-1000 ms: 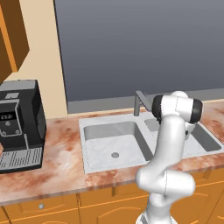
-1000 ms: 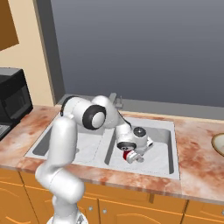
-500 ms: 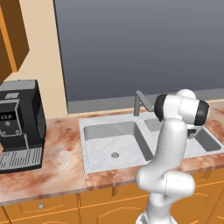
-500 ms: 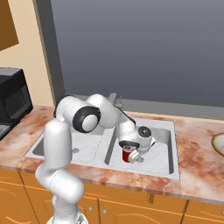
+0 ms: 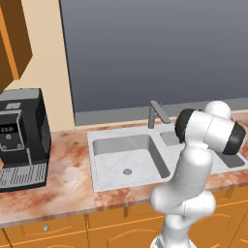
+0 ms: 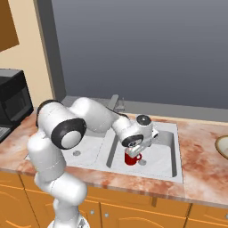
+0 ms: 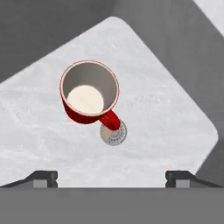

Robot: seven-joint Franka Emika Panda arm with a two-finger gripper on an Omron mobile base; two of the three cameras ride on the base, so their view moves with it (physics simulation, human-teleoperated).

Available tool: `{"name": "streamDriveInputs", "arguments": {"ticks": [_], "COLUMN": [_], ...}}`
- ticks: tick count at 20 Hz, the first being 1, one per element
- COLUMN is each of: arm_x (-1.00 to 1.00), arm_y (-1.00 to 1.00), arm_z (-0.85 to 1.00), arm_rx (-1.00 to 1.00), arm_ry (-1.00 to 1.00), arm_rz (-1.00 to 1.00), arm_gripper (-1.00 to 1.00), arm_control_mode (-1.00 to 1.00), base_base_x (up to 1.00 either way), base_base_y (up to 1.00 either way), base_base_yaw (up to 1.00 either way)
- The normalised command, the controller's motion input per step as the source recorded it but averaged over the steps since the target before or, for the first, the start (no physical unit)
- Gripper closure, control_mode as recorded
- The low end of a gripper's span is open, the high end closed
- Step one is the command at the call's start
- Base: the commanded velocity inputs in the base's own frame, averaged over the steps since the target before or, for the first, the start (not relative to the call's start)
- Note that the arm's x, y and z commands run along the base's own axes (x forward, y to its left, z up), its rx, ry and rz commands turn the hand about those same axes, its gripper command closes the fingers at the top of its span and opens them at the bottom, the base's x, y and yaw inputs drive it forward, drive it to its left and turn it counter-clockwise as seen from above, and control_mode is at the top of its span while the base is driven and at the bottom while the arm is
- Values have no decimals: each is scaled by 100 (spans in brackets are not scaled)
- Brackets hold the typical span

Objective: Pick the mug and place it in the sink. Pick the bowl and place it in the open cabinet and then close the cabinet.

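Jaws: spread wide and empty; in the hand view the two finger tips sit far apart at the bottom corners with nothing between them, so the gripper (image 7: 112, 177) has let go of the mug

Sink (image 6: 167, 167): the double-basin marbled sink lies directly under the jaws, its right basin floor spread below them; the arm reaches down into that basin because it is the mug's destination

Coffee machine (image 5: 22, 138): black, on the counter well off to the left of the jaws, not involved in the task

Bowl (image 6: 222, 146): only a sliver of its tan rim shows at the right edge of the right base view, on the counter well apart from the jaws, not yet handled

Faucet (image 6: 116, 103): grey metal, behind the jaws at the back rim between the basins

Mug (image 7: 90, 93): red, upright on the basin floor below and ahead of the open jaws, offset toward one finger, apart from both tips; its handle points toward the drain

Drain (image 7: 113, 133): round grille just beside the mug, partly under the handle

Change from earlier frames: half a second ago the mug hung at the gripper in the right basin; now it stands alone on the floor and the hand is above it

Judgement: the first part of the task looks done; the bowl and cabinet steps remain
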Motion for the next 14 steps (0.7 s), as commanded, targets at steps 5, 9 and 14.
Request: {"name": "streamDriveInputs", "arguments": {"ticks": [5,9,14], "arm_x": [0,0,-12], "arm_y": [0,0,-3], "arm_z": [100,97,60], "arm_rx": [-1,0,4], "arm_ry": [18,16,6], "arm_rz": [-31,-43,-40], "arm_gripper": [-100,-100,-100], "arm_control_mode": [-100,-100,-100], "base_base_x": [0,0,0], "base_base_y": [0,0,0], "base_base_yaw": [0,0,0]}}
